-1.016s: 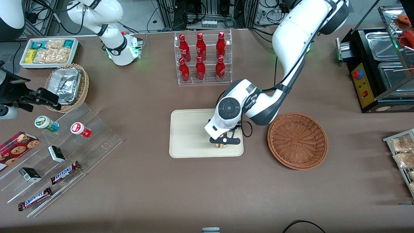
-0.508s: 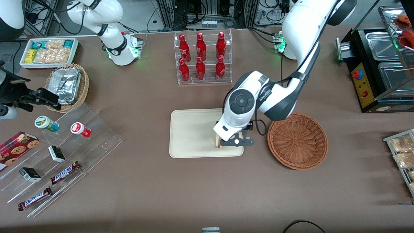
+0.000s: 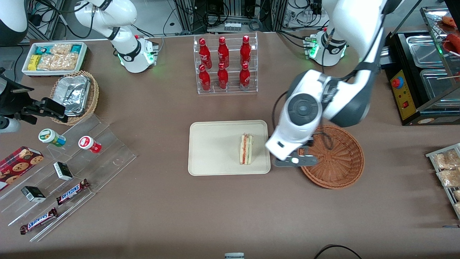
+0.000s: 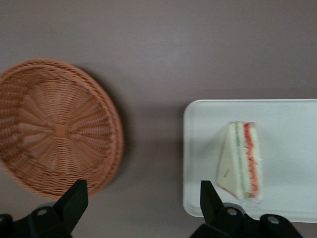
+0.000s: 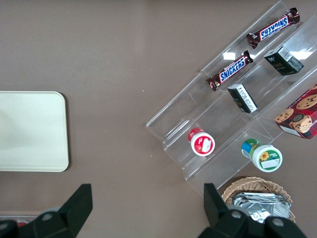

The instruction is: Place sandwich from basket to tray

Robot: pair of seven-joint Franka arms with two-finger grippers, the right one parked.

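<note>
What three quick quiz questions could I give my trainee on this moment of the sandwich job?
1. True or false: the sandwich lies on the tray.
2. Multiple choice: the left arm's hand is
A. shut on the sandwich
B. open and holding nothing, above the table between basket and tray
C. pressed down inside the basket
3. Fill in: the basket holds ____.

Key
1. True. It rests near the tray's edge toward the basket.
2. B. The wrist view shows both fingers spread wide with nothing between them.
3. Nothing; only bare wicker shows in both views.
</note>
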